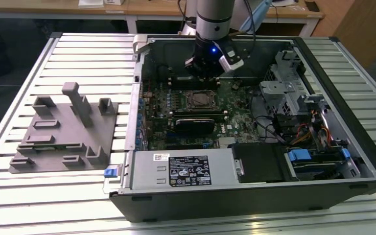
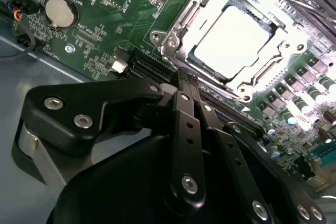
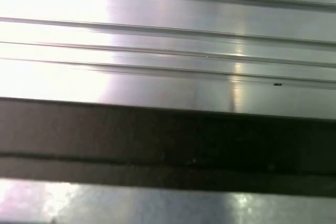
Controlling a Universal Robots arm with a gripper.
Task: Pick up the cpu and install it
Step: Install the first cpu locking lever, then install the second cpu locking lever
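Your claw (image 2: pixel 185 85) is sitting clenched on nothing in the second wrist view, its black fingers (image 2: pixel 184 124) pressed together. Just beyond its tip, one cpu (image 2: pixel 239 38) is lying seated in the socket (image 2: pixel 178 43), glaring white. The exterior view is giving you what that one isn't: the claw (image 1: pixel 204 77) hovering inside one open case (image 1: pixel 253 196), with one grey fixture (image 1: pixel 64 129) lying well off to the side.

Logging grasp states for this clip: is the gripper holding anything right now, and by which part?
Nothing is held. The gripper is shut with nothing between its fingers, and the cpu sits in the motherboard socket, apart from it.
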